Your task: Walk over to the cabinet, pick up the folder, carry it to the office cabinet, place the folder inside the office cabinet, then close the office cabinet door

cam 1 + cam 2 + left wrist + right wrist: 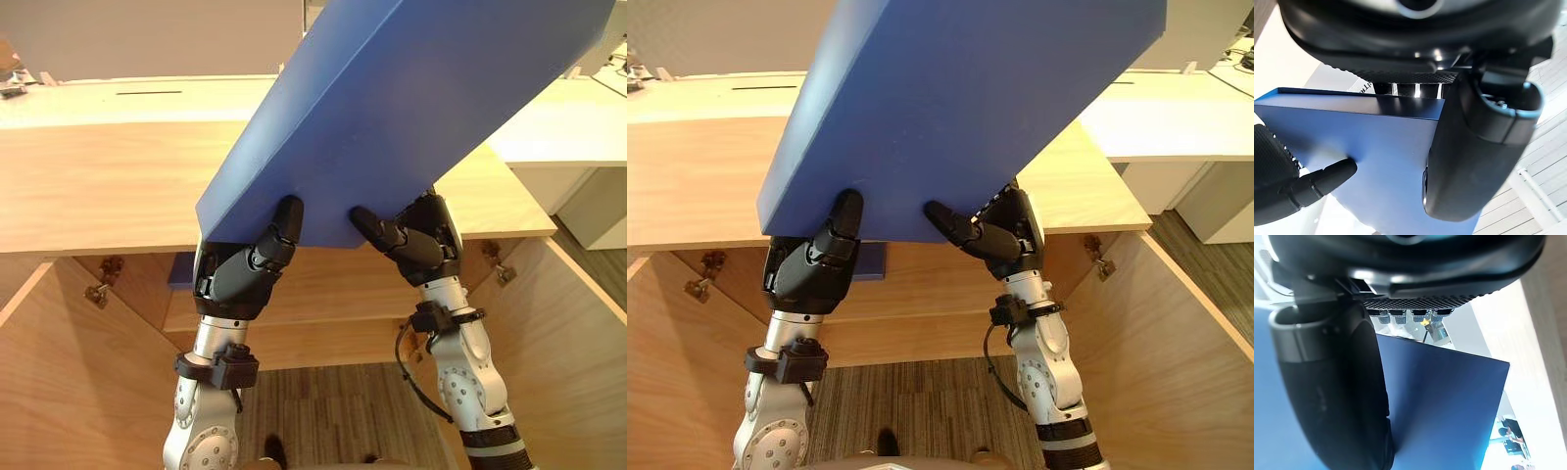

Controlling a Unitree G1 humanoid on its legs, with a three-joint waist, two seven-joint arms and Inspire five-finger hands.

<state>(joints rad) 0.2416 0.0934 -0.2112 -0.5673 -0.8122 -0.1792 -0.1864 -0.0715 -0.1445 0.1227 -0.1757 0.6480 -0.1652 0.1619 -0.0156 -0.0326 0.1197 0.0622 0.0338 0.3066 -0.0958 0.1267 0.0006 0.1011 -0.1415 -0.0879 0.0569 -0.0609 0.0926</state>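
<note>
A big blue folder (pixel 392 108) is held up and tilted, rising toward the far right above the wooden office cabinet's top (pixel 98 186). My left hand (pixel 240 274) is shut on its lower near edge, with the thumb on the near face and the fingers behind. My right hand (pixel 421 245) grips the same edge a little further right, its thumb pressed flat on the blue face. In the left wrist view my left thumb (pixel 1474 161) lies on the folder (pixel 1376 147). In the right wrist view the right thumb (pixel 1337 396) rests against the folder (pixel 1444 401).
Below the hands the cabinet stands open, its left door (pixel 59 372) and right door (pixel 578 352) swung toward me, with a shelf (pixel 323 304) inside. A small blue item (pixel 872 262) sits on that shelf. A white desk (pixel 568 117) adjoins at the right.
</note>
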